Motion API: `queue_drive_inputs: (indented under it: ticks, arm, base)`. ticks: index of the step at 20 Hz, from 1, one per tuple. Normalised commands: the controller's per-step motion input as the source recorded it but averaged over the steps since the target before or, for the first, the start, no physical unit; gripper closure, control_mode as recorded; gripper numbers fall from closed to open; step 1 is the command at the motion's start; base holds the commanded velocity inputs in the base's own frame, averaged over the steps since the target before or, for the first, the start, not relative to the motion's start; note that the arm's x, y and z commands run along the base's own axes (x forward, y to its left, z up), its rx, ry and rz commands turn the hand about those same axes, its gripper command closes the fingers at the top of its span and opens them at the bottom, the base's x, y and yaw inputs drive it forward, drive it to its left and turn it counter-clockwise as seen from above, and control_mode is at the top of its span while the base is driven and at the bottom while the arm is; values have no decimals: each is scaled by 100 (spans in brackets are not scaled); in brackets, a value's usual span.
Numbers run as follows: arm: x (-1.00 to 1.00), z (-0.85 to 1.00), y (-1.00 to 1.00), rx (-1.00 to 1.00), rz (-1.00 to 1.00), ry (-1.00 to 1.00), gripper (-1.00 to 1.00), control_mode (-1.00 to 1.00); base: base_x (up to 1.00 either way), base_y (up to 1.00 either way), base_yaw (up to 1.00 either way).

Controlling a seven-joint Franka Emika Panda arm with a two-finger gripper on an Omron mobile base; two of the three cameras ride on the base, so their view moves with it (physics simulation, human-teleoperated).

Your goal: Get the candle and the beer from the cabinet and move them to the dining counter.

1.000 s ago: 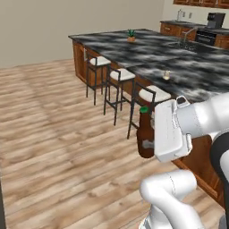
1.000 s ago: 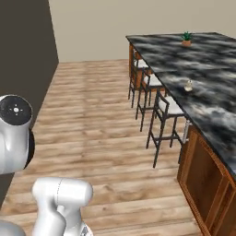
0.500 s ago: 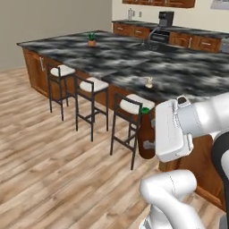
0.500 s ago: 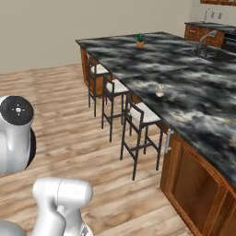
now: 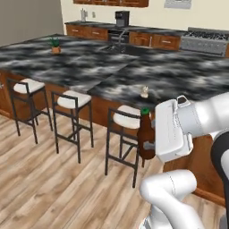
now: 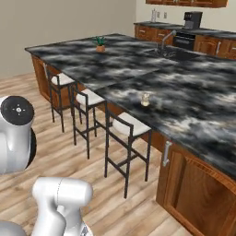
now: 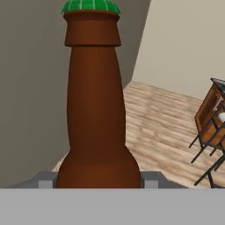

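One beer [image 5: 146,141] stands upright with my jaws clamped on its body at lower centre of the left base view, below and just short of the table [image 5: 89,67] edge, where the candle [image 5: 144,92] already sits just above it.

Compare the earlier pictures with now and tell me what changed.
The base has driven and turned, so both base views shifted: the dining counter and its stools now sit closer and more head-on. That is camera motion, not the things moving. The gripper still holds the beer upright, and the candle stays standing on the counter.
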Motion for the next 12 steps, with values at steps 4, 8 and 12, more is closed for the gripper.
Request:
queue_drive_inputs:
  ticks: [4, 8, 12]
  arm:
    - [0, 0, 0, 0, 0, 0, 100, 100]
    - [0, 0, 0, 0, 0, 0, 100, 100]
    - [0, 0, 0, 0, 0, 0, 100, 100]
  base:
    - [81, 76, -45]
    - [78, 84, -42]
    - [77, 84, -43]
